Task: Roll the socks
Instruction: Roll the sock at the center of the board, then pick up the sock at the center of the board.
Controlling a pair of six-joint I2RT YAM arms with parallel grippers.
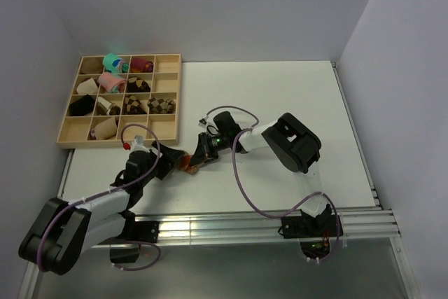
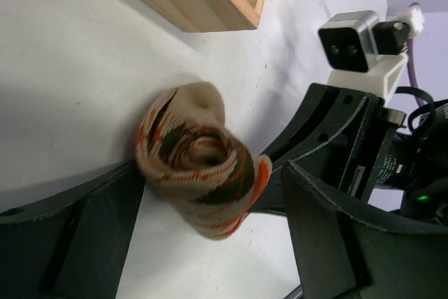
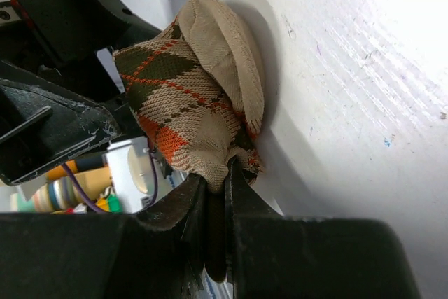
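Just ahead of our left gripper (image 2: 210, 183) the wooden tray (image 1: 119, 143) holds other rolls (image 1: 112, 83). The socks (image 2: 203, 166) sit rolled between its spread jaws. Whether they grip, we cannot tell. Our right gripper (image 3: 225, 173) pinches their edge, and the table (image 1: 280, 89) stretches behind it.

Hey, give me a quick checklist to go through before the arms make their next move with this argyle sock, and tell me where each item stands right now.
1. Sock rolled up into a coil: ok.
2. Right end effector shut on the roll's loose edge: ok.
3. Left end effector gripping the roll: cannot tell. Its fingers straddle the roll, but contact on both sides is unclear.
4. Roll resting on the table, not hanging in the air: ok.
5. Free compartment in the wooden tray: ok, several look empty.
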